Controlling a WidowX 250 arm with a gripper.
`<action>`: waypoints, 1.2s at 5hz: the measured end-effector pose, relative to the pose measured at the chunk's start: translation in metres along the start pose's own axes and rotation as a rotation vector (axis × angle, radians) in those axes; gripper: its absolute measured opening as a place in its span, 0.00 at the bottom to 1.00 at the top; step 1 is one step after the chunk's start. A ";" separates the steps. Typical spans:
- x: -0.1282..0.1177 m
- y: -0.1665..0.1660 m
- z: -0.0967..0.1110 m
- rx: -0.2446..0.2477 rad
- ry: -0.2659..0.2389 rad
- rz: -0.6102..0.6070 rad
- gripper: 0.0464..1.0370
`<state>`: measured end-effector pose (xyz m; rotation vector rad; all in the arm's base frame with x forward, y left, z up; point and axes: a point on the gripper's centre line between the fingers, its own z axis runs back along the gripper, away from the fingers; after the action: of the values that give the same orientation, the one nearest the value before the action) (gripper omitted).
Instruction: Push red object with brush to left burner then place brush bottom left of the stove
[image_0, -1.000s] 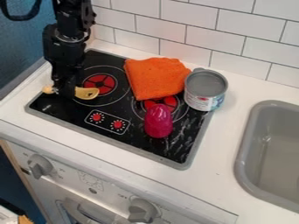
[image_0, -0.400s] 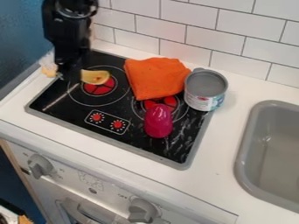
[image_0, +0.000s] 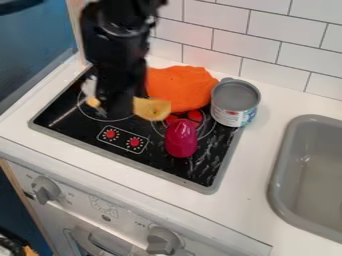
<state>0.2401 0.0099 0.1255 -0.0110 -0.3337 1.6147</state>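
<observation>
The black gripper (image_0: 120, 106) hangs over the left burner (image_0: 107, 114) of the black stove (image_0: 80, 125), shut on the middle of a yellow brush (image_0: 152, 109). One rounded yellow end sticks out to the right, in front of the orange cloth's lower left part; a whitish and yellow part shows left of the gripper. The dark red-pink object (image_0: 181, 140) stands on the stove at the front edge of the right burner, a short way to the right of and below the brush's right end.
An orange cloth (image_0: 180, 87) lies bunched at the stove's back. Next to it, a grey open can (image_0: 235, 102) stands at the stove's right back corner. Farther right is a grey sink (image_0: 280, 165). White wall tiles rise behind.
The gripper has first lifted the brush up from the stove's left side, then carried it right toward the cloth. The red-pink object, cloth and can have stayed put.
</observation>
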 end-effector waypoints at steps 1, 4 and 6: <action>-0.044 0.008 0.009 -0.020 0.078 -0.119 0.28; -0.122 0.013 -0.027 0.081 0.221 -0.333 0.28; -0.127 0.008 -0.042 0.120 0.266 -0.374 0.28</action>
<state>0.2514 -0.1060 0.0586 -0.0673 -0.0283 1.2411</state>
